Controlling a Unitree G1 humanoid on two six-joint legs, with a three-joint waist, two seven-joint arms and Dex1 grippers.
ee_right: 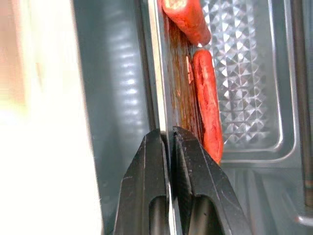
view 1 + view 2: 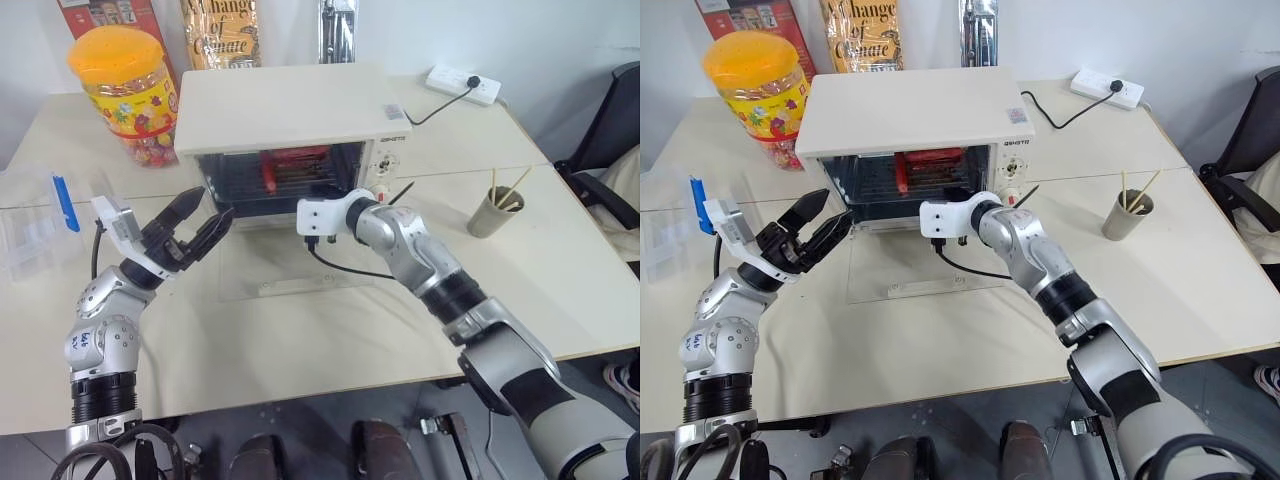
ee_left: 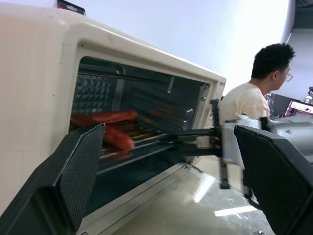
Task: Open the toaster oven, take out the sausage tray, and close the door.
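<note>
Right claw pinching sausage tray

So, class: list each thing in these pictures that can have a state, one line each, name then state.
toaster oven: open at the front
door: folded down flat
sausage tray: inside the oven, rim pinched
right gripper: shut on the tray's rim
left gripper: open, holding nothing
yellow-lidded jar: lid on
</note>
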